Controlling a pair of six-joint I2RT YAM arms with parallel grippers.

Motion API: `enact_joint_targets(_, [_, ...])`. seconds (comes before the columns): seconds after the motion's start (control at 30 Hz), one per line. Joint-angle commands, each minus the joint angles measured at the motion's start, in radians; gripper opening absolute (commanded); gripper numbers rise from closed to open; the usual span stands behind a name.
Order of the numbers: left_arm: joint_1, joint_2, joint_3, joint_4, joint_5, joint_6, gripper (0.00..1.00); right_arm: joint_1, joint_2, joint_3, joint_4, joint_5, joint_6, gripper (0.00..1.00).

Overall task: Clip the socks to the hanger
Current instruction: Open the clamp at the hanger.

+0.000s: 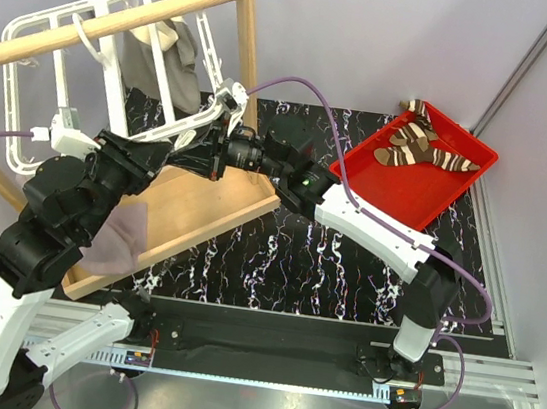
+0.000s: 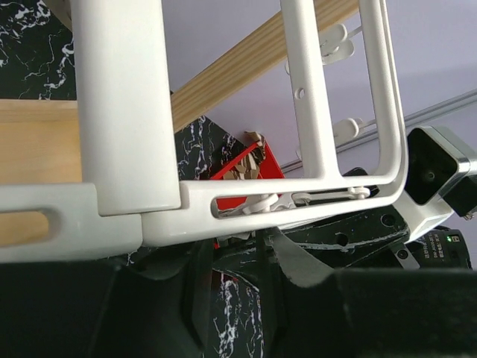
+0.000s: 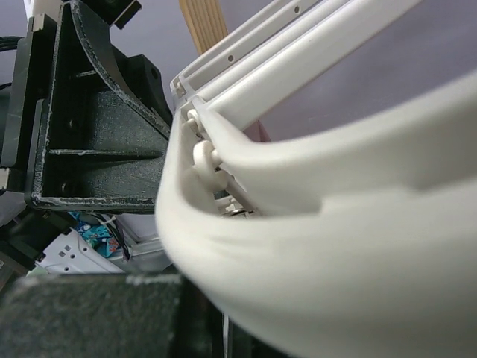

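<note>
The white grid hanger [image 1: 44,33] hangs from the wooden rail at the upper left. My left gripper [image 1: 176,141] is slightly open at its lower rim; in the left wrist view the rim [image 2: 298,198] crosses just above my left gripper [image 2: 242,246]. From the right, my right gripper [image 1: 224,107] reaches the hanger's lower right corner. There the blurred rim [image 3: 335,261] fills the right wrist view over my right gripper [image 3: 223,328], whose fingers stand almost together. The striped brown socks [image 1: 427,149] lie in the red tray [image 1: 407,187], far from both grippers, and peek through the hanger [image 2: 250,160].
The wooden rail [image 1: 126,19] slants across the top left, on an upright post [image 1: 245,50] above a wooden base board [image 1: 201,215]. A grey-beige cloth [image 1: 176,61] hangs from the hanger. A pinkish-mauve cloth [image 1: 118,235] lies below my left arm. Black marbled mat [image 1: 297,258] covers the table.
</note>
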Motion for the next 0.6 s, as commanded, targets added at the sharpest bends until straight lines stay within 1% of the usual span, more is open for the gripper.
enact_joint_targets(0.0, [-0.006, -0.008, 0.008, 0.063, 0.001, 0.019, 0.32, 0.003, -0.012, 0.04, 0.019, -0.006, 0.009, 0.0])
enact_joint_targets(0.03, [-0.006, -0.006, 0.007, 0.065, -0.002, 0.019, 0.36, 0.005, -0.016, 0.04, 0.011, -0.006, 0.008, 0.0])
enact_joint_targets(0.07, [-0.006, -0.003, 0.007, 0.068, -0.005, 0.019, 0.43, 0.005, -0.018, 0.04, 0.008, -0.006, 0.006, 0.0])
enact_joint_targets(0.1, [-0.006, -0.004, 0.005, 0.069, -0.011, 0.017, 0.48, 0.005, -0.021, 0.04, 0.0, -0.006, 0.0, 0.0])
enact_joint_targets(0.17, [-0.006, -0.001, 0.007, 0.075, -0.04, 0.02, 0.53, 0.006, -0.026, 0.037, -0.003, -0.012, -0.006, 0.0])
enact_joint_targets(0.23, [-0.004, 0.006, 0.011, 0.08, -0.057, 0.031, 0.53, 0.011, -0.03, 0.038, -0.009, -0.018, -0.017, 0.0])
enact_joint_targets(0.47, [-0.004, -0.003, 0.004, 0.1, -0.12, 0.037, 0.44, 0.02, -0.044, 0.037, -0.038, -0.017, -0.048, 0.0])
enact_joint_targets(0.57, [-0.004, -0.009, -0.024, 0.138, -0.122, 0.046, 0.36, 0.023, -0.042, 0.04, -0.05, -0.015, -0.058, 0.0])
